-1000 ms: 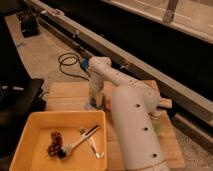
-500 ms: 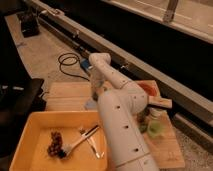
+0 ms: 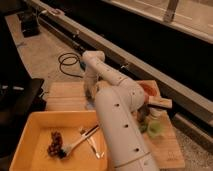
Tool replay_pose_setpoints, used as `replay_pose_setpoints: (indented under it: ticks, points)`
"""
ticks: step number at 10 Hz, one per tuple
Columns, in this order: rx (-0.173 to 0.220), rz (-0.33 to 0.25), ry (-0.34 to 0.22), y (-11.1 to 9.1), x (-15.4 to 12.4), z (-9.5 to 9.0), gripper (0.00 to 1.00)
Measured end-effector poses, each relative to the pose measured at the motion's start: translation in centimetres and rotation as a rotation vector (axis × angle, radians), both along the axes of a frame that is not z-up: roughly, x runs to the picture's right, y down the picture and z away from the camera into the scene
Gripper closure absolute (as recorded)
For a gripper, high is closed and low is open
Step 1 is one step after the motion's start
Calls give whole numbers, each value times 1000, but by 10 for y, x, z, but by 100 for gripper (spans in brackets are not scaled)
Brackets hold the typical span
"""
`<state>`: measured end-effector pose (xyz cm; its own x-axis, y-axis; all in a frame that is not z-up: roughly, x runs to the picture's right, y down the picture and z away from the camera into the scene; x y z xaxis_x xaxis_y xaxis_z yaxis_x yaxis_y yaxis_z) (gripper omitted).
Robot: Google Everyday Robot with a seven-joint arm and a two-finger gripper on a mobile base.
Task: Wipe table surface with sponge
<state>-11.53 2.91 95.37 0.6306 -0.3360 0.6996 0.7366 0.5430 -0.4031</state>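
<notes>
The table surface (image 3: 64, 96) is a light-brown plank top that runs left and right behind my arm. My white arm rises from the bottom centre, bends at an elbow near the back edge and comes down onto the planks. The gripper (image 3: 91, 95) sits low over the table at the arm's left edge, largely hidden by the forearm. Just below it a pale blue-grey sliver shows, which looks like the sponge (image 3: 90, 105). I cannot tell whether the gripper touches it.
A yellow tray (image 3: 30, 131) at the front left holds utensils and a dark clump. To the right of the arm are a red bowl (image 3: 149, 90), a wooden block (image 3: 160, 103) and a pale green object (image 3: 155, 128). A black cable (image 3: 67, 62) lies on the floor behind.
The forearm has swung left and slightly away from the camera, uncovering the bowl, block and green object on the right. The gripper end has stayed low over the planks near the tray's back edge.
</notes>
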Motion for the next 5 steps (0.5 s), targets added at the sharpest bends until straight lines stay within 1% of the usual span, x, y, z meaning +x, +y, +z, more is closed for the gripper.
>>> replay_pose_setpoints:
  ticks: [1, 2, 3, 4, 5]
  points:
    - [7, 0, -24, 0, -9, -6, 100]
    - [13, 0, -51, 2, -22, -16, 100]
    - [9, 7, -58, 6, -29, -22, 100]
    - [-3, 23, -57, 12, -34, -26, 100]
    - [-28, 44, -48, 20, -31, -31, 100]
